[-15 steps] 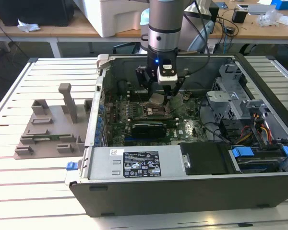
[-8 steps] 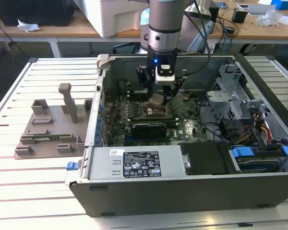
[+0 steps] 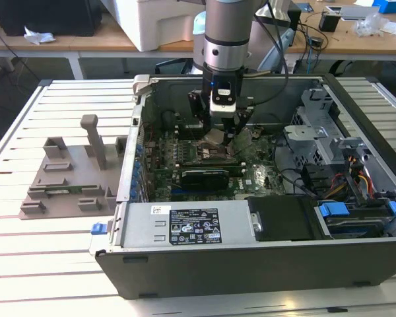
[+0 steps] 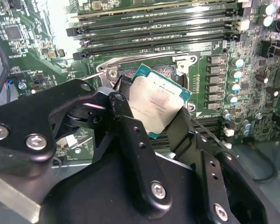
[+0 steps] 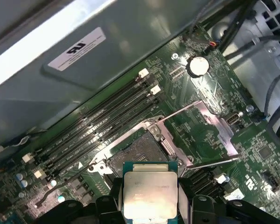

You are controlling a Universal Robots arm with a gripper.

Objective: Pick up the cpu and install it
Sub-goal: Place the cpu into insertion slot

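Open case [image 3: 251,264] of dark sheet metal, lying flat on a white slatted bench [image 3: 53,264]. Fingers [image 4: 130,135] narrow, clamped on the cpu [image 4: 156,105] by two opposite edges. Matte black, flat-sided links studded with round screw heads in the second wrist view; in the first wrist view, the same black fingers [image 5: 113,198] flanking the cpu [image 5: 150,191] on either side.

Cpu: flat square, brushed pale silver lid with faint print, thin teal-green rim. Held tilted in the second wrist view, over the socket [image 5: 135,149], not down in its frame.

Socket: square, with a dark, finely grained bed inside a bright steel frame. Load plate [image 5: 210,114] swung open beside it, shiny stamped metal around a square window; thin wire lever [image 5: 214,162] close by. All of it on a glossy green board [image 5: 177,79]. Next to the socket, long black memory slots [image 5: 98,126] in parallel rows with white end clips, and a round silver coin cell [image 5: 197,65]. In the second wrist view, a row of small cylindrical capacitors [image 4: 235,74] with pale tops near the socket.

In the exterior view, smooth grey arm [image 3: 226,33] reaching straight down into the case. Long black card [image 3: 208,177] just in front of the fingers. Boxy grey power supply [image 3: 185,224] with a white label along the near wall. Blue plastic tabs [image 3: 333,210] toward the exterior view's right. On the bench at the exterior view's left, a grey plastic fixture [image 3: 72,172] with upright posts.
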